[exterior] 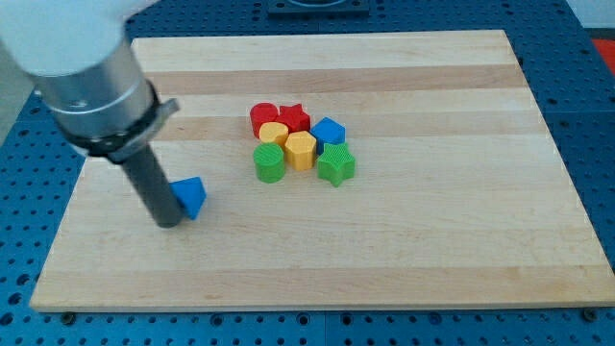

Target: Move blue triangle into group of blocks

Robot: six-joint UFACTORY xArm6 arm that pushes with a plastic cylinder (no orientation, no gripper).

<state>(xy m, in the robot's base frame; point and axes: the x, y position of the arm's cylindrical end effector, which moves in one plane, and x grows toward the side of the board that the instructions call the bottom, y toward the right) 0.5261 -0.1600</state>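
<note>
The blue triangle (pixel 191 196) lies on the wooden board (pixel 404 250) at the view's left, apart from the group. My tip (pixel 167 223) rests on the board right against the triangle's left side, slightly below it. The group sits near the board's middle: a red cylinder (pixel 262 117), a red star (pixel 295 118), a blue block (pixel 328 132), a yellow rounded block (pixel 275 134), a yellow hexagon (pixel 301 150), a green cylinder (pixel 269 162) and a green star (pixel 336 164), packed together. The group is to the right of and above the triangle.
The arm's grey body (pixel 91 77) fills the view's upper left and hides that corner of the board. The board lies on a blue perforated table (pixel 596 115).
</note>
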